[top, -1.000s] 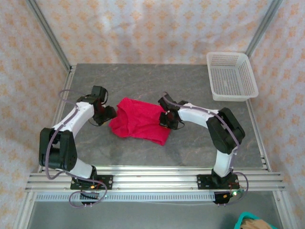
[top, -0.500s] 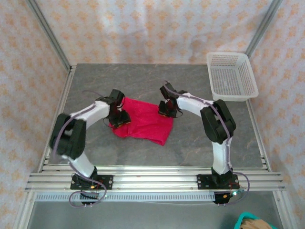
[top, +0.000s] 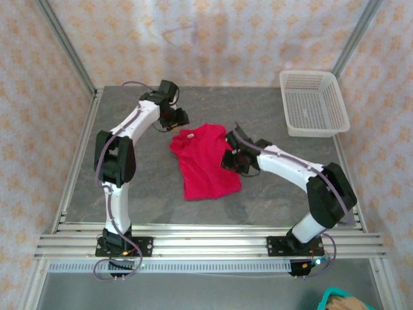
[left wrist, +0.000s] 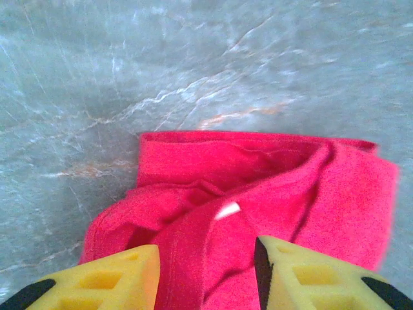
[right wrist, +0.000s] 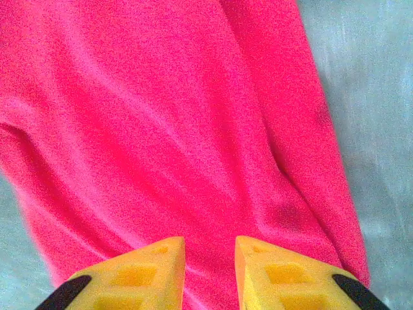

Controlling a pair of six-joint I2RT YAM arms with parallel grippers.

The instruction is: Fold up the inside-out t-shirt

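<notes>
The inside-out t-shirt is a bright red-pink bundle lying partly folded on the grey table. In the left wrist view its collar end shows a small white tag. My left gripper is at the shirt's far left corner. Its yellow fingers are part open above the fabric, holding nothing. My right gripper hovers at the shirt's right edge. In the right wrist view its fingers stand apart above smooth cloth, with nothing pinched between them.
A white mesh basket stands at the table's far right corner. Bare grey table lies left of and in front of the shirt. Patterned curtain walls close in the back and sides.
My left gripper has swung towards the back, and the shirt now lies lengthwise front to back. The right gripper rose and its fingers parted.
</notes>
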